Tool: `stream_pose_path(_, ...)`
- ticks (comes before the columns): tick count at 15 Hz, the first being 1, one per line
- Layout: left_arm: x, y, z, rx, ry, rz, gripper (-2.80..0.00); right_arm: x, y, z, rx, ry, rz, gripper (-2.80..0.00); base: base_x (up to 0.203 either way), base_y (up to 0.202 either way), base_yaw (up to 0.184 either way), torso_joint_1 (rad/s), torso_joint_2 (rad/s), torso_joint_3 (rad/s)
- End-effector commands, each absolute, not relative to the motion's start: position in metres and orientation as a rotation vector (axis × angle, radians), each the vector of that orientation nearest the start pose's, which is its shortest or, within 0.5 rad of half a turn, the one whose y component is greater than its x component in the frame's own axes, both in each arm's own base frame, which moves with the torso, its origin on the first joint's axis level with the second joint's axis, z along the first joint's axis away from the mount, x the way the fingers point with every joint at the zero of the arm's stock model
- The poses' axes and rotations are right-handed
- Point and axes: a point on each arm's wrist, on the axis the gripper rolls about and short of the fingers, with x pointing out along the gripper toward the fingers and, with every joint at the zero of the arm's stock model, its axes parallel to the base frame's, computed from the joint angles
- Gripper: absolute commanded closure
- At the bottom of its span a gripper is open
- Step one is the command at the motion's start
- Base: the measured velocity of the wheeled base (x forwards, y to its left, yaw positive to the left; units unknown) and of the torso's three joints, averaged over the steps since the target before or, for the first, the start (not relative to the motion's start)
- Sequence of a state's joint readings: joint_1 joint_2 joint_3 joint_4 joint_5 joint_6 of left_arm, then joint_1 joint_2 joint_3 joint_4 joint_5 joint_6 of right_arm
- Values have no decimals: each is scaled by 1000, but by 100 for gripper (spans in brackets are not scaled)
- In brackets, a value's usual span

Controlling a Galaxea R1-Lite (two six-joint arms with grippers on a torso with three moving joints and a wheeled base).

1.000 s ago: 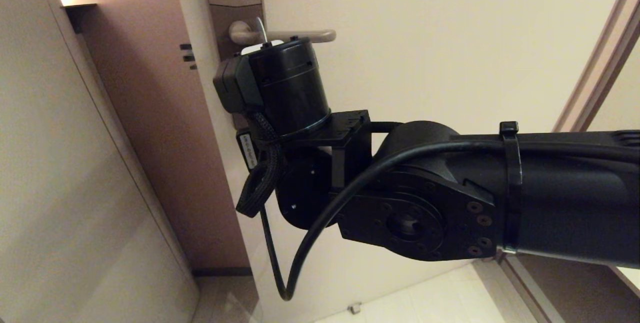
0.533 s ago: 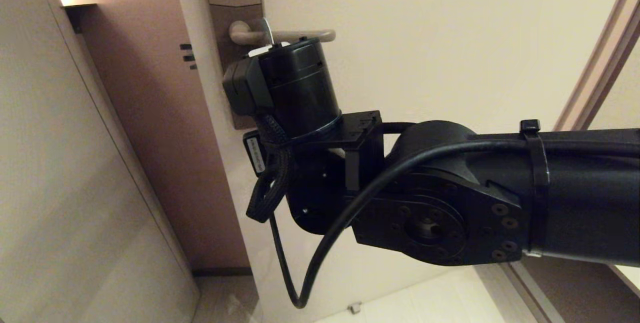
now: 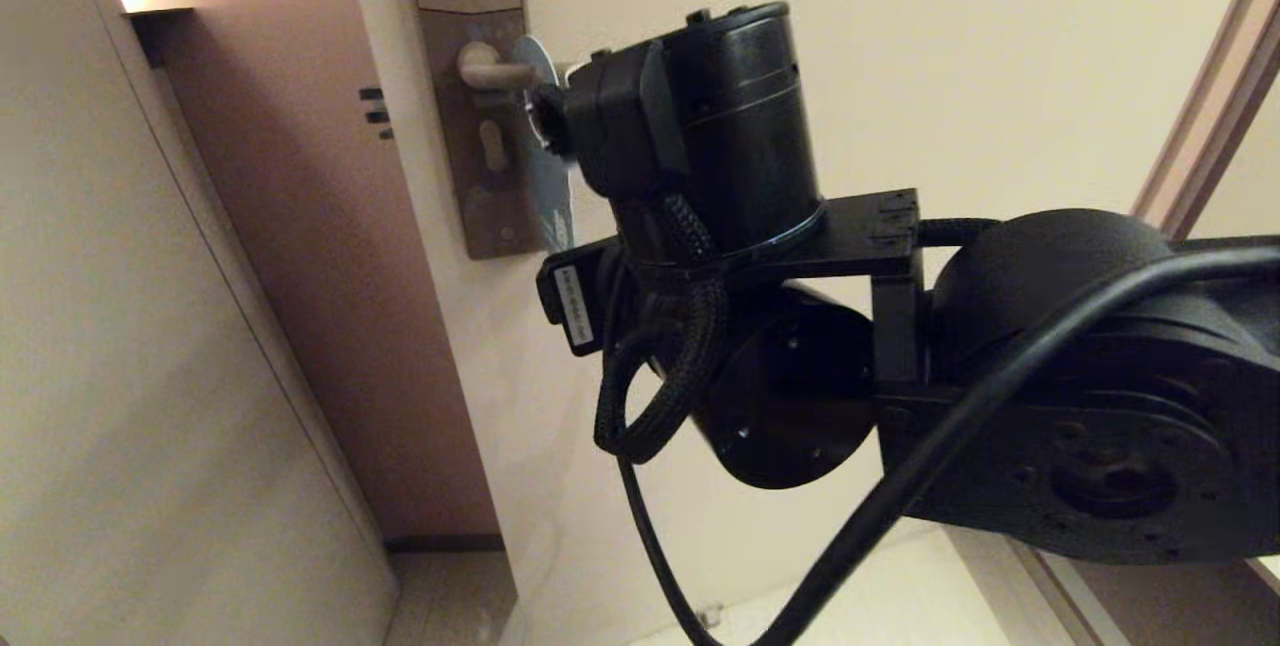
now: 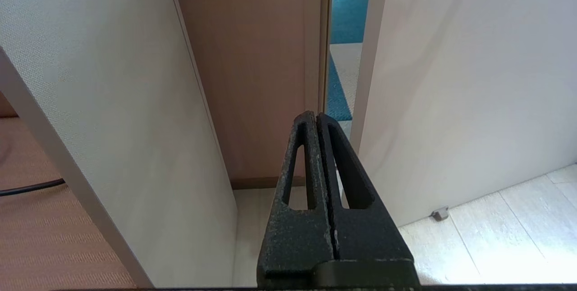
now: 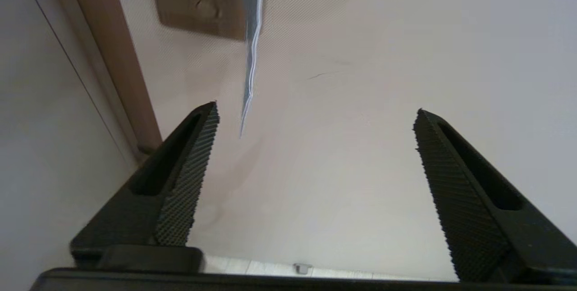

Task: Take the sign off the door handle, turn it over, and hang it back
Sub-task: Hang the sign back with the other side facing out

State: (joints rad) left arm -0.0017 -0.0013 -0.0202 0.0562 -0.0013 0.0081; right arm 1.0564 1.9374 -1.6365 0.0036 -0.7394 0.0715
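On a pale door [image 3: 900,76], the sign [image 3: 548,181] hangs edge-on from the handle [image 3: 490,73]. The right gripper [image 5: 315,120] spreads wide just below it, holding nothing. The left gripper [image 4: 317,122] is pressed closed, low by the doorway.

Door handle [image 3: 487,73] outer end hidden behind right arm's wrist housing. Sign [image 3: 548,181] partly hidden there, edge-on and motion-blurred in right wrist view; lettering unreadable.
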Motion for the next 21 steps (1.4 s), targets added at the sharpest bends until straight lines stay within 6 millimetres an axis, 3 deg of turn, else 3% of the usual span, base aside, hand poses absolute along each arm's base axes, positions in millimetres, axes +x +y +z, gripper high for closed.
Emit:
stream_pose_path(1, -24, 0, 75, 8, 36, -3, 0, 199, 321, 283, -146, 184, 304, -280, 0, 0, 0, 0, 0, 0)
stream_pose_path(7, -24, 0, 75, 8, 36, -3, 0, 196, 316, 286, -144, 181, 304, -280, 0, 0, 0, 0, 0, 0)
stream_pose_path(8, -25, 0, 76, 8, 35, -3, 0, 196, 316, 286, -141, 179, 304, 0, 0, 0, 0, 0, 0, 0)
stream_pose_path(16, -24, 0, 75, 8, 37, -3, 0, 198, 318, 284, -119, 186, 300, 0, 0, 0, 0, 0, 0, 0)
stream_pose_path(21, -24, 0, 75, 8, 37, -3, 0, 210, 339, 269, -68, 171, 294, 0, 0, 0, 0, 0, 0, 0)
